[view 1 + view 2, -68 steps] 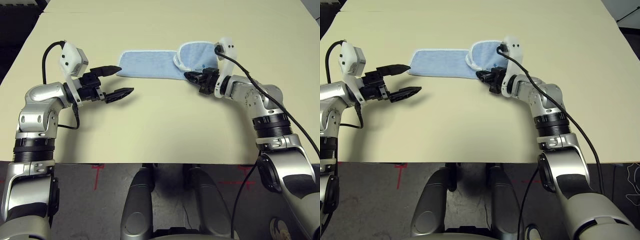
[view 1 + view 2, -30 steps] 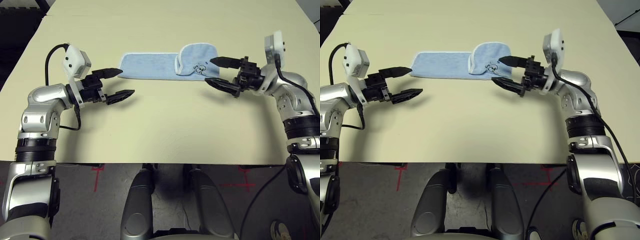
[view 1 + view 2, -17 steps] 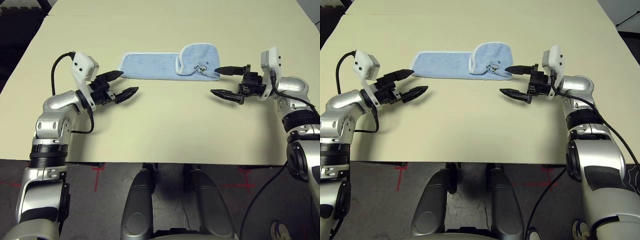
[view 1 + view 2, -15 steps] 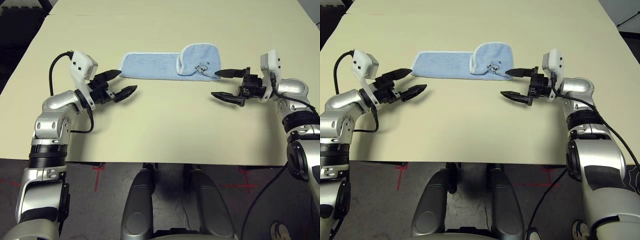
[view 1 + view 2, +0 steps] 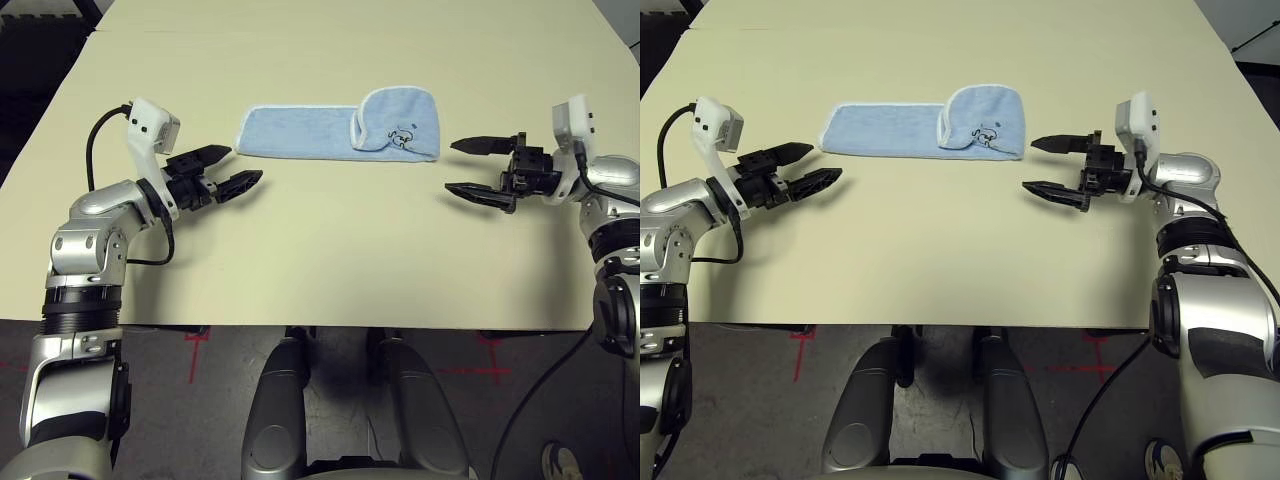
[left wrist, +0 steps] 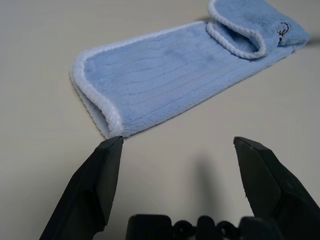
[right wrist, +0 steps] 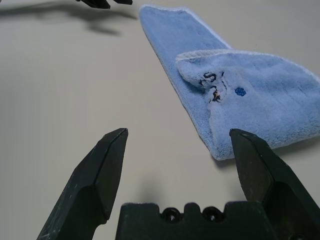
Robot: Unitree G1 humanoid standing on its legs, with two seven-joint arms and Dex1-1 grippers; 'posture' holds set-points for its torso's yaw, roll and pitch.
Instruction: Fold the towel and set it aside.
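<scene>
At twelve o'clock on the table [image 5: 330,250] lies the towel [image 5: 330,132], its right end lapped over. Left gripper [image 5: 222,170] at nine and right gripper [image 5: 482,170] at three gape wide, empty, probably flanking it to continue folding.

Light-blue towel [image 5: 337,132] flat, right end folded over.

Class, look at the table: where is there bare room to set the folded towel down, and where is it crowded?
The table is bare between the towel and the near edge, bordered by the open left hand and the open right hand. The strip beyond the towel to the far edge is bare too. Tightest spots: the gaps between each towel end and the hand beside it.
</scene>
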